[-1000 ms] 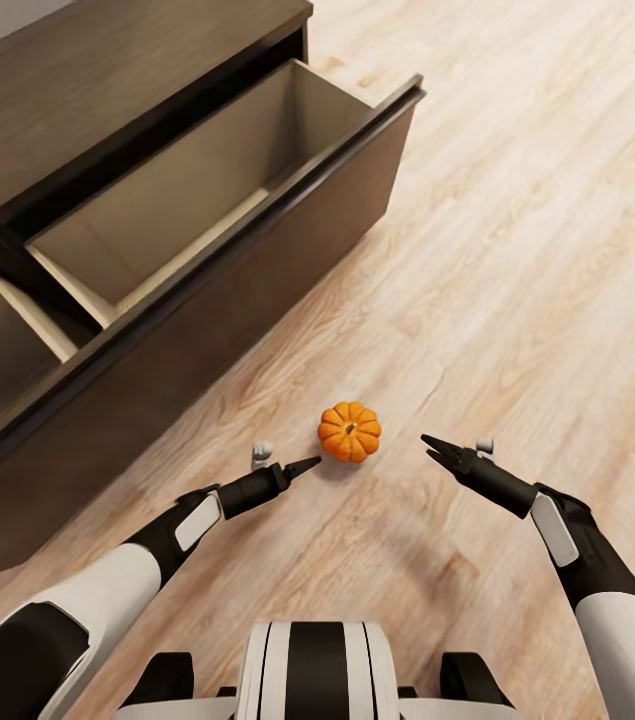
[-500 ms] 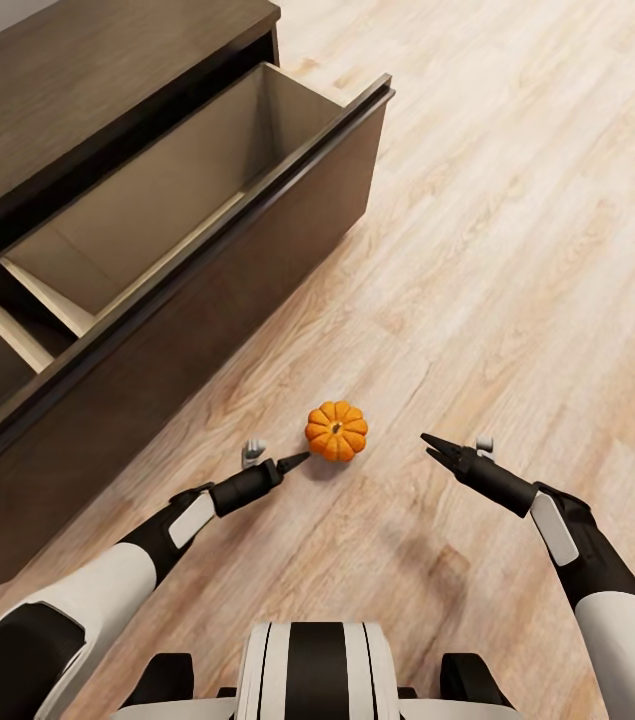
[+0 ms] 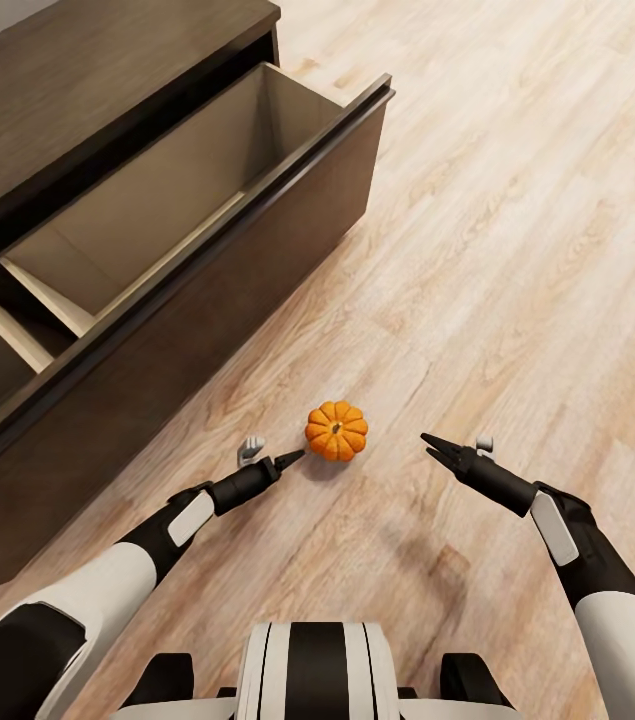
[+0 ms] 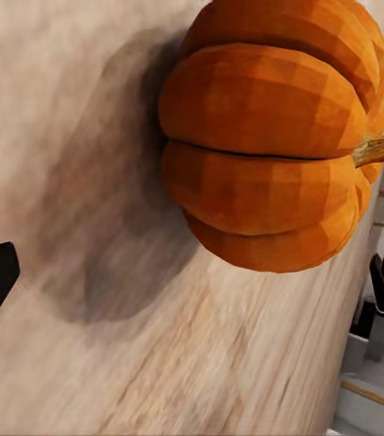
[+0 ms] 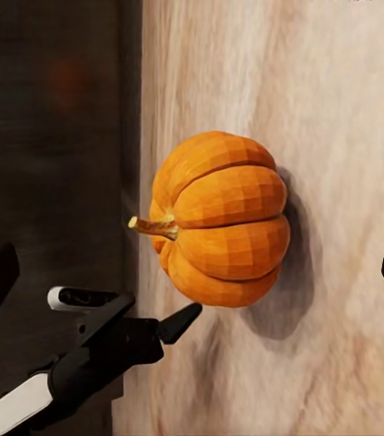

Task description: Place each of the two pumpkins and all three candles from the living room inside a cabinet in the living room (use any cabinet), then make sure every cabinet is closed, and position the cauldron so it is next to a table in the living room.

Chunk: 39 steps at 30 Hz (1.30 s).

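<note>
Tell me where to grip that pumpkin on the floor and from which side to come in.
Grip the pumpkin across its ribbed orange body, not the thin stem. It sits stem-up on the wood floor, squat and round. Coming down from above with a finger on either side looks best. The left gripper is nearest, its tip just beside it; the right gripper is farther off.
</note>
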{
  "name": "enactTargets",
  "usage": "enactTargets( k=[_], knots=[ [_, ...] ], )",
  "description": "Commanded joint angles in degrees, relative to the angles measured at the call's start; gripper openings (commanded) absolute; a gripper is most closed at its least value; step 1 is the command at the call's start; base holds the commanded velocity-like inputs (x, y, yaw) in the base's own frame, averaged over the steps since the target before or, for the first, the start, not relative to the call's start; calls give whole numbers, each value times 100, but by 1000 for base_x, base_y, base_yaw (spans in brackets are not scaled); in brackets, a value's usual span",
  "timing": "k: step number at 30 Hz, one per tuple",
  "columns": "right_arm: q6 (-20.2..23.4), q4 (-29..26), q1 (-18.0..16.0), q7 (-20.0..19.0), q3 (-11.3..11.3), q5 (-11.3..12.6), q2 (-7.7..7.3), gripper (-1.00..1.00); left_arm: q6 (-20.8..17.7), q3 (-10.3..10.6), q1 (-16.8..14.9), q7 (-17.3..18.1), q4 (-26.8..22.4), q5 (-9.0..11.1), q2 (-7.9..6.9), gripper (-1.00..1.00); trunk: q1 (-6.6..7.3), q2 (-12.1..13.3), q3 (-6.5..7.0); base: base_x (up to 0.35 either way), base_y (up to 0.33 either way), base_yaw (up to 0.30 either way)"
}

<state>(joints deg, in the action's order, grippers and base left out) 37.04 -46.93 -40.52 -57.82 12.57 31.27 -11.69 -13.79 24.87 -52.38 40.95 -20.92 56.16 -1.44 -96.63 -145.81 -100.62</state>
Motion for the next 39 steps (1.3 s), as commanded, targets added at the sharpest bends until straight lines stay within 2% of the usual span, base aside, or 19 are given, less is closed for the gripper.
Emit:
enactTargets(
  k=[1,21,26,35,39],
  knots=[
    [-1,0,0,3,0,-3,1,100,20,0,0,-3,0,0,1,100,0,0,0,0,0,0],
    [-1,8,0,4,0,-5,9,100,52,0,0,-2,0,0,-7,100,0,0,94,0,0,-149],
    [23,83,-8,0,-73,-26,-4,100,80,19,164,-61,163,-29,-74,100,0,0,94,0,0,0],
    [21,62,166,-1,-105,-68,-5,100,78,35,457,-44,162,-26,-368,100,0,0,94,0,0,0],
    [22,61,173,-1,-105,-69,-4,100,79,35,474,-44,153,-26,-391,100,0,0,94,0,0,0]
  ],
)
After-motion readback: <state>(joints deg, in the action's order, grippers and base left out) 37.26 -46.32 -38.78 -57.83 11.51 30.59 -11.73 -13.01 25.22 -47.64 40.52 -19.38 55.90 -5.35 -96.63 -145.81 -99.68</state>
